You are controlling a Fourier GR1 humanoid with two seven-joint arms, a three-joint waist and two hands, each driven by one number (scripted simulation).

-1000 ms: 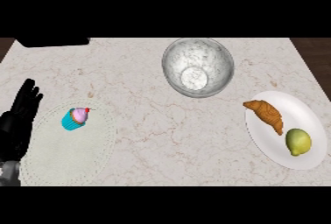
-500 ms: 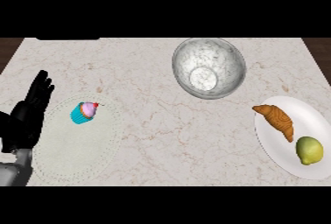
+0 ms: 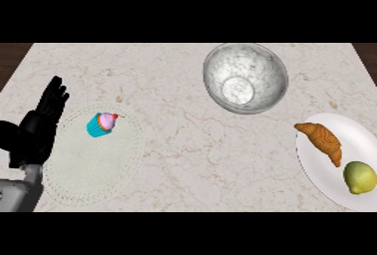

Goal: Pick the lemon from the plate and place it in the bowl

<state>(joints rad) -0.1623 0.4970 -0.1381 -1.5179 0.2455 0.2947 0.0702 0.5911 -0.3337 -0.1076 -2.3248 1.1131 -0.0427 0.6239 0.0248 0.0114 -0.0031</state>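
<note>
The lemon [image 3: 360,178] lies on the white plate [image 3: 318,169] at the right edge of the head view, at the plate's near end; a croissant [image 3: 321,142] lies on the same plate, just beside the lemon on its far side, and whether the two touch cannot be told. The bowl [image 3: 245,78], of marbled grey, stands upright on the counter [image 3: 191,139] farther from the robot and to the left of the plate, well apart from the lemon; nothing shows inside it.

The left hand [image 3: 38,128] shows at the left edge of the view, fingers straight and released, grasping nothing; it is resting beside a pale round mat [image 3: 92,167] on which a cupcake [image 3: 102,123] lies on its side. The right hand does not appear in the view; its state cannot be reported.

Step in hand, as a judgement: the pick has not begun; the lemon is untouched on the plate and no hand is near it. The lemon lies on the robot's right side, so the right hand is the likelier one to take it.

The next move calls for a hand brought over the near end of the plate, fingers released, lowered round the lemon from a side that avoids the croissant; the lemon is round and may roll on the plate if nudged before the fingers close round it.
</note>
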